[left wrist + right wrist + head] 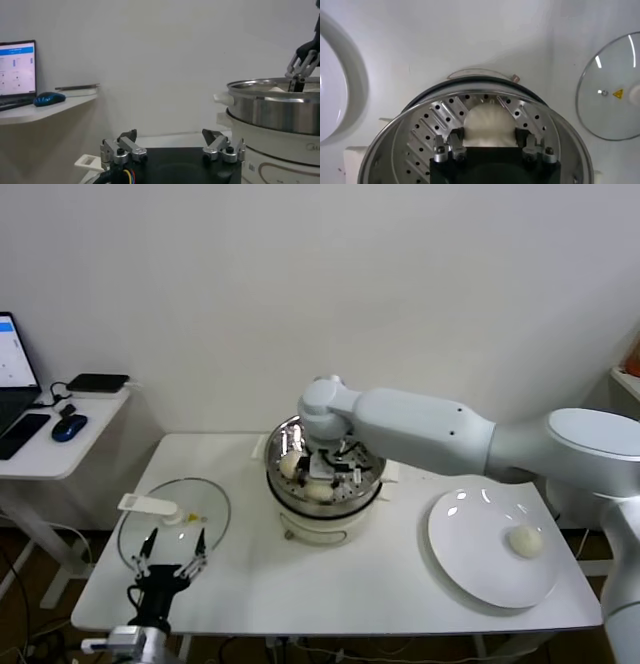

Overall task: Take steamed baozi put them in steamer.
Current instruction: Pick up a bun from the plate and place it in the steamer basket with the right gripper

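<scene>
White table (350, 584), steamer (322, 519) near its middle: shiny steel pot on a white base. Right arm reaches in from the right side, bent over the pot, its wrist pointing straight down into it.

Right gripper (489, 145) sits low inside the steamer, over the perforated tray (427, 135). Its two fingers (456, 140) stand on either side of a cream-white bun (487, 127), closed against its flanks; the bun fills the gap between them. Bun appears to rest on the tray, though I cannot tell for sure whether it touches.

From the head view, one more bun shows in the pot: at the rim on the left side.

One bun (525, 541) lies alone on the flat white plate (470, 559), right of the steamer, well apart from it.

Glass lid (205, 509) with white handle lies flat on the table left of the steamer.

Left gripper (172, 559) hangs idle at the table's front left corner, just before the lid, fingers (122, 150) spread wide, nothing between them.

Small side desk (60, 449) at far left carries a laptop (15, 369) and a blue mouse (68, 426).
</scene>
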Action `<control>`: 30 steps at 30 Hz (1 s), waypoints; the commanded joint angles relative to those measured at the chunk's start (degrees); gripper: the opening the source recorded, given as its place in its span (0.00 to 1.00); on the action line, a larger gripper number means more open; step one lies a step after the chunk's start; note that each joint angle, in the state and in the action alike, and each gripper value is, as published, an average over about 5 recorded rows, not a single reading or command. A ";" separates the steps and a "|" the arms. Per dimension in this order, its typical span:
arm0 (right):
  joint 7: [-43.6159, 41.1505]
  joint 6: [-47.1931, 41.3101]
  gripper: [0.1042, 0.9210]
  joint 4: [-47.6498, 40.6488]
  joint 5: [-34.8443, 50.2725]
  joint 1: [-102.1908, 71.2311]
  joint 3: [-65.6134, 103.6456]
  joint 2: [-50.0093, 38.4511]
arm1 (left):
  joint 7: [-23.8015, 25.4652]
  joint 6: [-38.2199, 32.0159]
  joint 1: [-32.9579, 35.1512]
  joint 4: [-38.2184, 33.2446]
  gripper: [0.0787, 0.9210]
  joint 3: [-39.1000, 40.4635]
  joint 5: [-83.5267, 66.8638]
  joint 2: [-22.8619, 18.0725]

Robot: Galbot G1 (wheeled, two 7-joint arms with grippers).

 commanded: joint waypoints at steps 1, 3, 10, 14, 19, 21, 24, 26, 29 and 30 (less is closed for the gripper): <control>0.09 0.07 0.69 -1.01 0.07 -0.83 0.07 0.63 | 0.00 -0.03 -0.15 0.24 0.88 0.21 0.05 -0.17; 0.13 0.36 0.69 -1.12 -0.36 -0.98 0.22 0.65 | 0.00 -0.08 -0.19 0.40 0.88 0.23 0.05 -0.18; 0.66 1.26 0.70 -1.34 -1.13 -1.43 0.50 0.67 | -0.03 -0.15 -0.29 0.68 0.88 0.28 0.08 -0.32; 0.78 1.52 0.79 -1.44 -0.98 -1.50 0.75 0.74 | -0.05 -0.09 -0.32 0.60 0.88 0.26 0.12 -0.36; 0.65 1.85 0.87 -1.26 -0.40 -1.25 1.12 0.49 | -0.09 -0.13 -0.18 0.53 0.88 0.22 0.14 -0.40; 0.51 1.97 0.88 -1.12 0.28 -0.86 1.38 0.27 | -0.11 -0.13 -0.12 0.45 0.88 0.22 0.15 -0.42; 0.12 2.21 0.88 -0.84 1.71 0.31 1.59 -0.32 | -0.14 -0.10 -0.10 0.31 0.88 0.25 0.17 -0.47; -0.22 2.42 0.88 -0.53 3.15 1.57 1.30 -1.01 | -0.15 -0.08 -0.08 0.19 0.88 0.26 0.18 -0.49; -0.62 2.44 0.88 0.13 6.21 4.43 0.35 -2.65 | -0.17 -0.06 -0.04 -0.01 0.88 0.21 0.17 -0.49; -0.73 2.36 0.88 0.36 7.30 5.61 0.10 -3.32 | -0.17 -0.06 -0.03 -0.07 0.88 0.17 0.16 -0.47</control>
